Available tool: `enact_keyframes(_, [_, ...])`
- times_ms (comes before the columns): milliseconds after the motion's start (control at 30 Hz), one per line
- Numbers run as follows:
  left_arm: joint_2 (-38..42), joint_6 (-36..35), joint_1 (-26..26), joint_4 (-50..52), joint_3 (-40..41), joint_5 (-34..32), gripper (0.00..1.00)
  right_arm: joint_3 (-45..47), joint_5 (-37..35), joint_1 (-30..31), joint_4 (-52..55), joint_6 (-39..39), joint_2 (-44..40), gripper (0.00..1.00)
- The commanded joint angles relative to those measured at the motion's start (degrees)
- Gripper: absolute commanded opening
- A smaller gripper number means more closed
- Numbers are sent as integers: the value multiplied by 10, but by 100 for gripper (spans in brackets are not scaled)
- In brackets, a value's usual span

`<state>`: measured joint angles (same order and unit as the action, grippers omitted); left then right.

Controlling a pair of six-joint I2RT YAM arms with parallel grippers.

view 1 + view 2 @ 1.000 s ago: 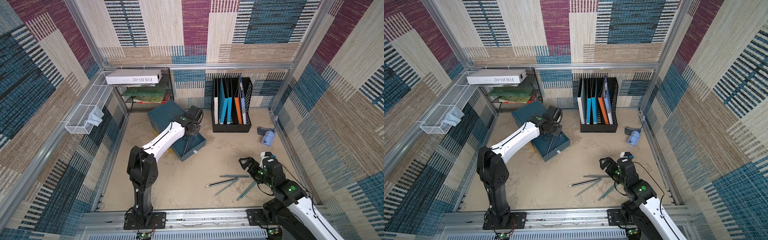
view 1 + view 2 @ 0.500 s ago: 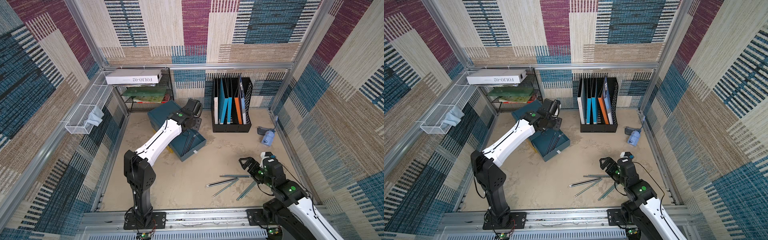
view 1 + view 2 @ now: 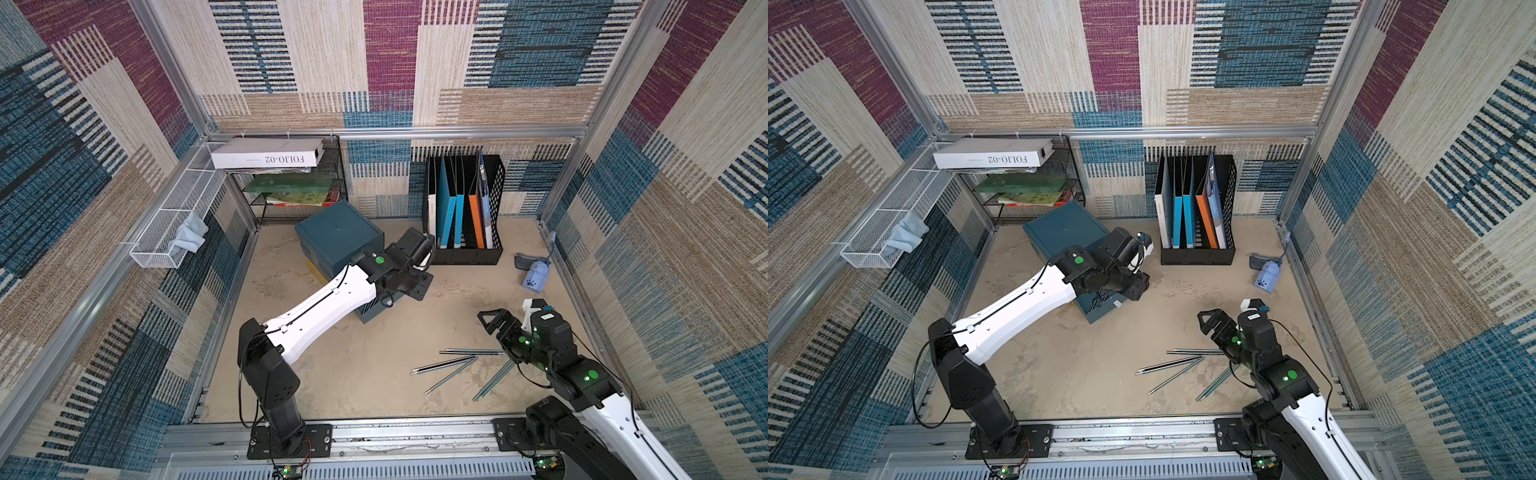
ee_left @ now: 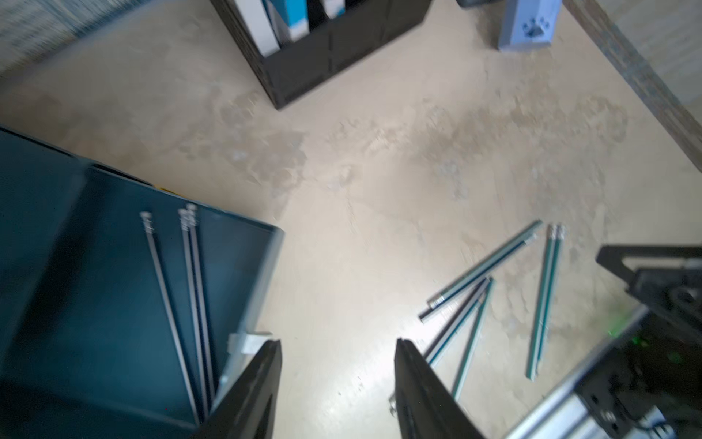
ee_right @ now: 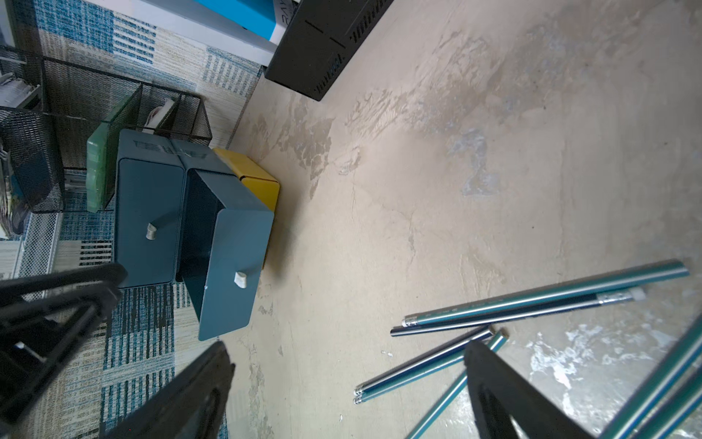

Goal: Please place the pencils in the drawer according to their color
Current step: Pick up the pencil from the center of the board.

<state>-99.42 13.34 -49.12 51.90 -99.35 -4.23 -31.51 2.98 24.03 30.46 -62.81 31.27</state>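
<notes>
Your white cardboard box (image 3: 266,154) reads "FOLIO-02". Three dark pencils (image 4: 197,304) lie in the teal metal drawer (image 4: 95,296), seven loose pencils (image 5: 547,296) outside. Left gripper (image 4: 338,342) and right gripper (image 5: 347,346) gape empty.

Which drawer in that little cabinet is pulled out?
The middle blue drawer, holding dark pencils; the top blue drawer sits shut.
</notes>
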Motion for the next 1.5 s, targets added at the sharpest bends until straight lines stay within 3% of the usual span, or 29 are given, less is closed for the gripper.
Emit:
enact_keyframes(0, [7, 26, -30, 5, 31, 14, 53, -7, 13, 0, 29, -2, 8, 99])
enact_keyframes(233, [13, 24, -69, -17, 102, 40, 53, 2, 24, -1, 62, -39, 2, 99])
enact_keyframes(567, [3, 4, -83, -67, 174, 102, 53, -7, -20, 0, 107, -126, -30, 99])
enact_keyframes(767, [-29, -29, -84, -96, 195, 120, 53, -63, -15, 0, 115, -100, 44, 99])
enact_keyframes(1067, [-70, -50, -91, -109, 163, 149, 52, -228, 6, -5, 166, -19, 180, 99])
enact_keyframes(1467, [-78, -48, -102, -97, 186, 130, 48, -273, 49, -10, 166, -30, 180, 99])
